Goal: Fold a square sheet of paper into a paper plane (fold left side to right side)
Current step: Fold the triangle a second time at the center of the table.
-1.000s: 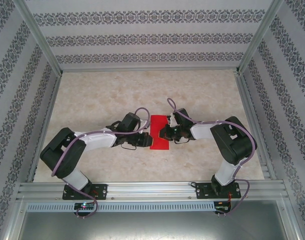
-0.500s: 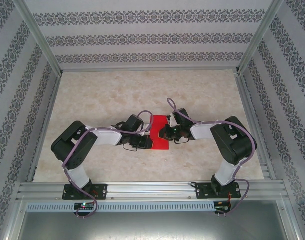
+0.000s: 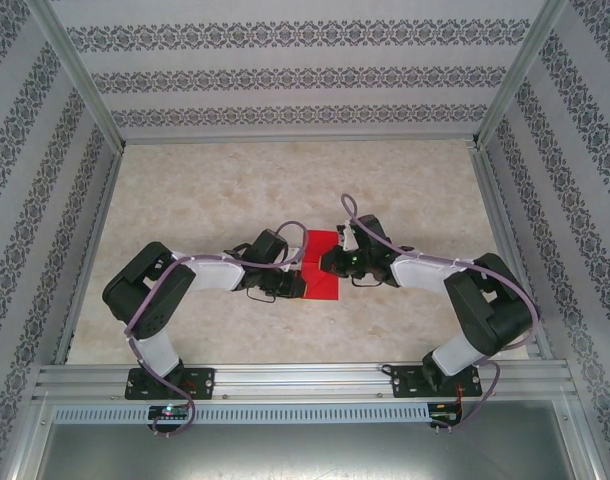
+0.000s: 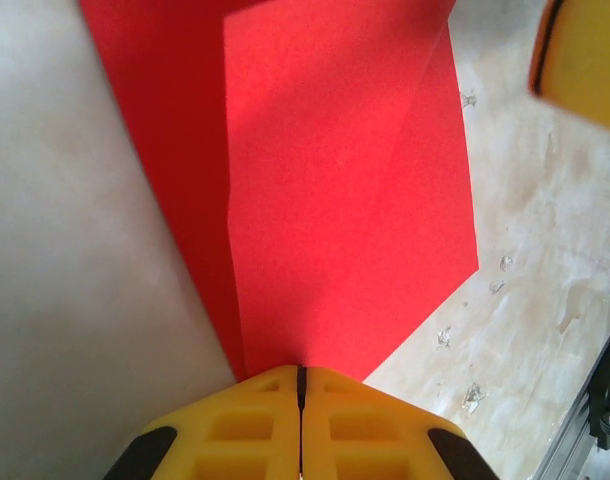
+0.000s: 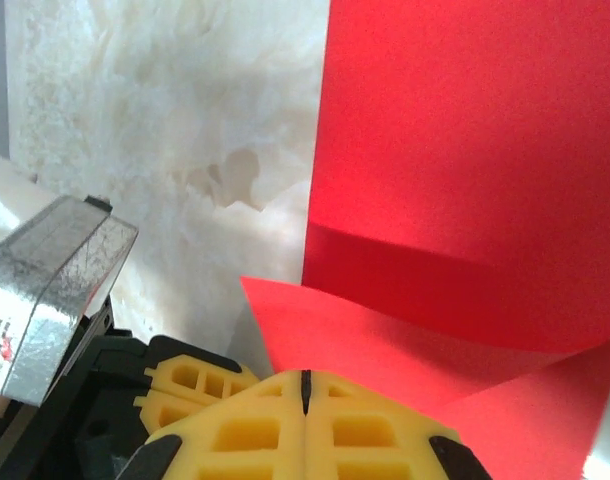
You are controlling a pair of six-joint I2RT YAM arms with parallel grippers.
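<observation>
The square sheet of paper [image 3: 326,281] is bright red and lies partly folded at the table's middle, between my two grippers. My left gripper [image 3: 302,285] is at its left edge. In the left wrist view its yellow jaws [image 4: 301,369] are shut on the near corner of the sheet [image 4: 345,180], where a brighter flap lies over a darker strip. My right gripper [image 3: 328,262] is at the sheet's upper right part. In the right wrist view it [image 5: 305,376] is shut on a lifted, curling flap of the paper [image 5: 465,130]. No yellow reverse shows.
The marble-patterned table [image 3: 205,190] is bounded by aluminium rails [image 3: 285,378] in front and patterned walls on the other sides. In the right wrist view the left arm's silvery wrist part [image 5: 55,270] is close by. A right fingertip [image 4: 585,60] shows beyond the sheet.
The left arm lowered its gripper at the sheet's left edge. The right arm's elbow swung outward to the right, its gripper staying at the paper.
</observation>
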